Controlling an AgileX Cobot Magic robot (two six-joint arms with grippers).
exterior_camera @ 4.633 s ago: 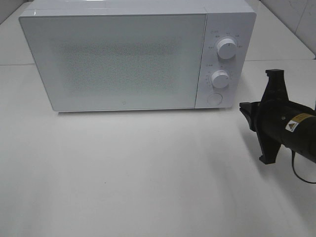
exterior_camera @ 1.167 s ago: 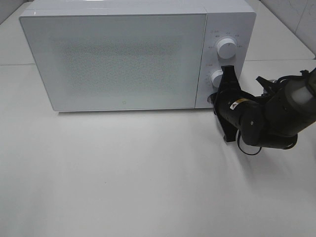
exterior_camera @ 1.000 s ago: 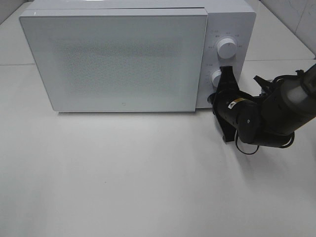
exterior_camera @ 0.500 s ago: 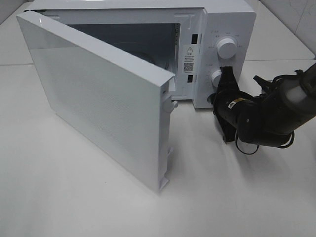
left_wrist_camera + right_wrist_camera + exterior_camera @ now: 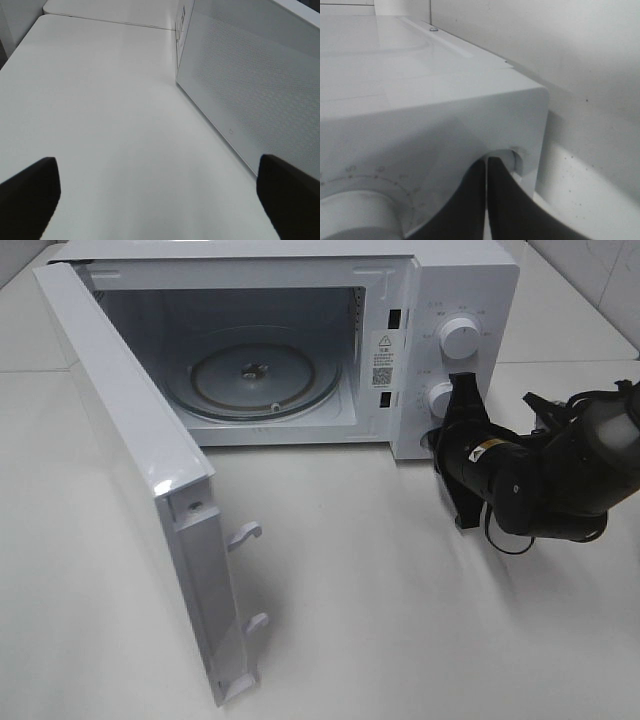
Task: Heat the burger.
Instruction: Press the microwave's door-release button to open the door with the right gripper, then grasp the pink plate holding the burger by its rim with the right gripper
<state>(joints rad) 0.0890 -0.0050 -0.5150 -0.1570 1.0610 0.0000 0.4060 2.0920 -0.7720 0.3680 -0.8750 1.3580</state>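
The burger shows in none of the views. The microwave (image 5: 465, 280) stands with its door (image 5: 130, 440) wide open, hinged at its left side, two latch hooks (image 5: 243, 533) sticking out of the door's free edge. Inside the microwave's cavity lies a round glass turntable (image 5: 255, 380), and a warning sticker (image 5: 382, 345) sits on the frame to the cavity's right. On the microwave's control panel are an upper knob (image 5: 459, 338) and a lower knob (image 5: 443, 398). The microwave rests on a white worktop (image 5: 400, 620), with pale tiled wall (image 5: 600, 270) behind its right corner. The right gripper (image 5: 487, 167) has its jaws clenched on nothing, tips at the recessed button below the lower knob. The left gripper (image 5: 160, 200) hangs over the worktop outside the door, jaws released and spread wide.
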